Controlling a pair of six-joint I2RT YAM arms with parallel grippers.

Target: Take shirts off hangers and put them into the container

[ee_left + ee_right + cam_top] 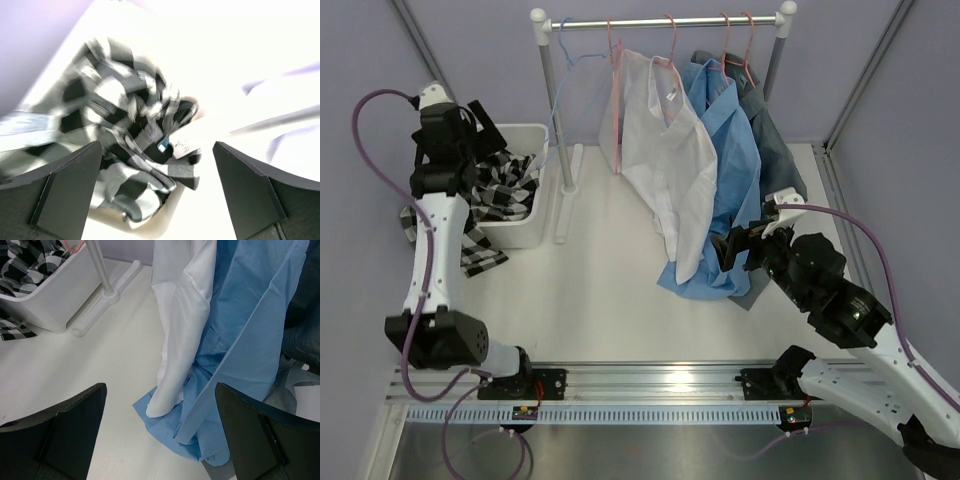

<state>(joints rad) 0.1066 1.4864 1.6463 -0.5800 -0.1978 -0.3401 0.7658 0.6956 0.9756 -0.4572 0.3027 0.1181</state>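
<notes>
A black-and-white check shirt point(505, 185) lies bunched in the white container point(525, 232), and part of it spills over the near-left rim onto the table. My left gripper point(485, 122) hovers above it, open, with nothing between its fingers; its wrist view shows the shirt point(125, 125) blurred below the left gripper point(157, 145). A white shirt point(665, 170), a light blue shirt point(725, 170) and a dark grey shirt point(775, 150) hang on pink hangers point(672, 45). My right gripper point(732, 248) stands open and empty beside their lower hems; its wrist view has the right gripper point(161, 387) facing them.
The shirts hang from a metal rail point(660, 22) on white posts, whose left post foot point(107, 292) stands next to the container point(55, 300). An empty light blue hanger point(565, 45) and an empty pink hanger point(616, 90) hang at the rail's left.
</notes>
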